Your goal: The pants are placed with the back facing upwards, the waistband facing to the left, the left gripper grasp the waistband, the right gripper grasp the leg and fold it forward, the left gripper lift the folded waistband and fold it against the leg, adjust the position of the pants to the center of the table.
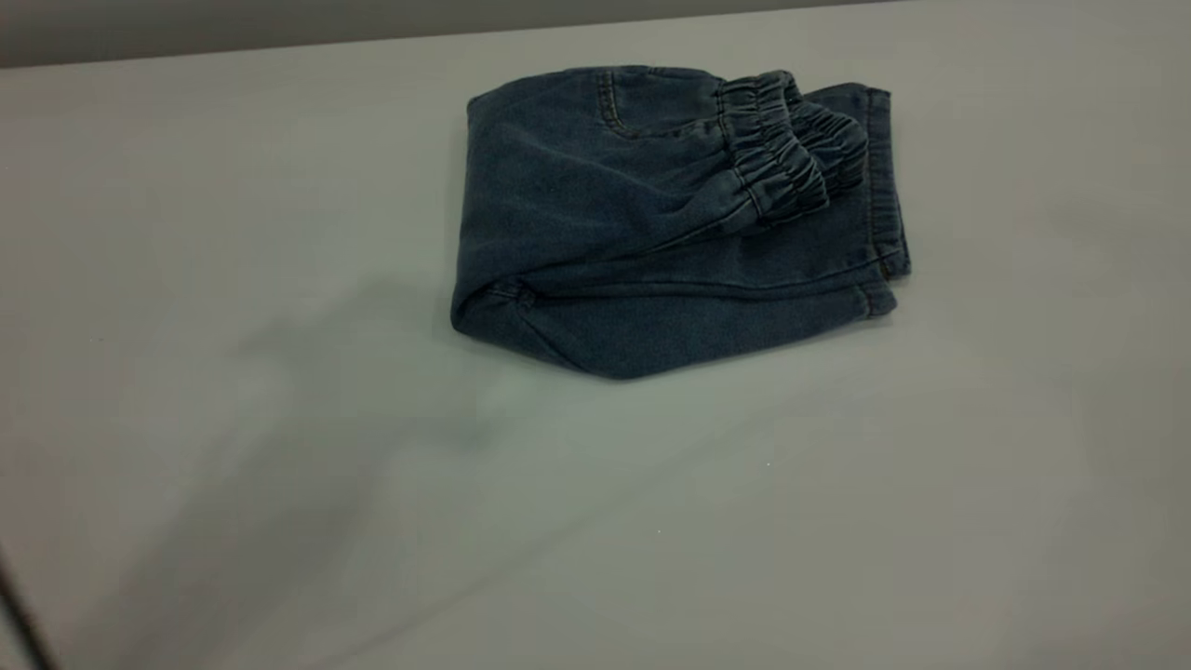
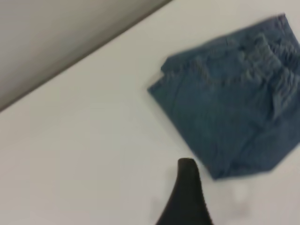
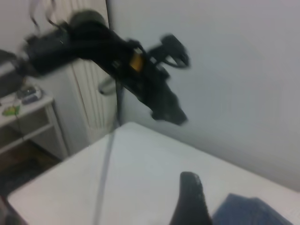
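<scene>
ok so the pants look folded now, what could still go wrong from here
1. The pants lie toward the table's far edge, not centred; dragging them could undo the fold.
2. The waistband sits bunched and loose on top, so a push may slide it off.
3. The left gripper is off the cloth and the right gripper clear of it; a one-layer grab may open the stack.
</scene>
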Controlling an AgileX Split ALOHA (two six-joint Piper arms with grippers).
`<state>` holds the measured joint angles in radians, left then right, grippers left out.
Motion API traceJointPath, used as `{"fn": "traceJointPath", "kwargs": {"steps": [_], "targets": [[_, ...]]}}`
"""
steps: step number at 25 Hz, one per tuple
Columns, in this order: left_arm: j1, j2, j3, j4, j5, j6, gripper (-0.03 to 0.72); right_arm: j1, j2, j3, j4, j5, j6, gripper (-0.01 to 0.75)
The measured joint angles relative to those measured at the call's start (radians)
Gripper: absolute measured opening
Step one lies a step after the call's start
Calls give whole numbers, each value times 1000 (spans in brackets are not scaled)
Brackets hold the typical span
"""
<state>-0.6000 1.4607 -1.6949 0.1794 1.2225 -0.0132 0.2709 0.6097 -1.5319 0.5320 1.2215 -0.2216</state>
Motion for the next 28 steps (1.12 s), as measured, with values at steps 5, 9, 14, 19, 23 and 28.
{"fn": "traceJointPath", "kwargs": {"steps": [5,9,14,19,23,28], "targets": [[0,-235,225,0,0,3,536,0,-155,171,-43,0,-10,447],[0,-412,382,-15,0,3,536,0,-276,311,-76,-1,5,447],[0,-616,533,-53,0,3,536,0,-409,508,-91,-1,-8,447],[0,-799,658,-59,0,4,536,0,-520,696,-200,-2,-8,447],[0,-936,764,-59,0,13,536,0,-590,837,-281,-87,-11,447],[0,-1085,887,-87,-7,13,536,0,-610,975,-321,-165,16,447]]}}
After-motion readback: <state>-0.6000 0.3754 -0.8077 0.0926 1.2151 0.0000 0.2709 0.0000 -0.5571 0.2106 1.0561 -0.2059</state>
